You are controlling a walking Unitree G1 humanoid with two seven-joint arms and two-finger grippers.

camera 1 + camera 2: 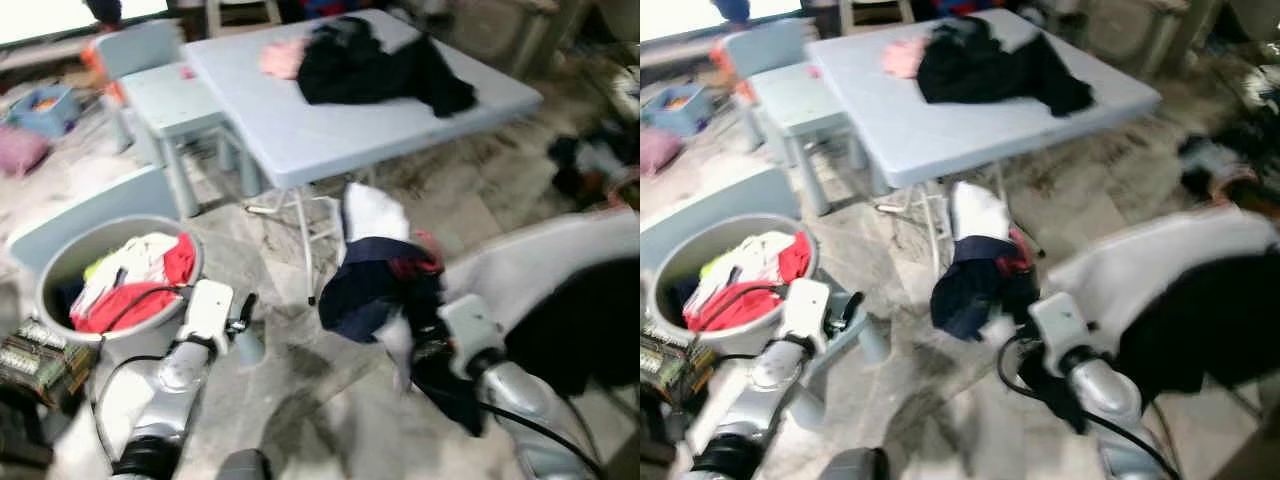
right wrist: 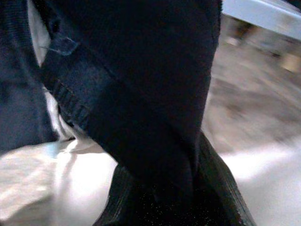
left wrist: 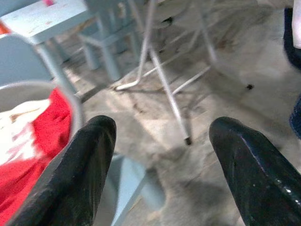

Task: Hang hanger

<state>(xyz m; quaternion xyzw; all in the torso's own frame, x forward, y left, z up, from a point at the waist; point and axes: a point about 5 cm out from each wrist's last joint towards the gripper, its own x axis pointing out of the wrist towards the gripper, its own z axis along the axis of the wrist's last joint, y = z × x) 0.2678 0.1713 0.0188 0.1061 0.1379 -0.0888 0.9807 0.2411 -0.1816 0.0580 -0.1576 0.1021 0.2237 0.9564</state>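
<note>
A bundle of garments, navy with white and red parts, hangs off the floor in front of the folding table. My right gripper is shut on the bundle's lower right side, its fingers buried in the cloth. In the right wrist view dark ribbed fabric fills the middle. My left gripper is open and holds nothing; it hovers low beside a grey laundry basket. Its two black fingers frame the table's metal leg and bare floor.
The basket holds red, white and yellow clothes. Black clothing and a pink item lie on the table. A pale blue chair stands left of it. White furniture with a black cloth is close on the right.
</note>
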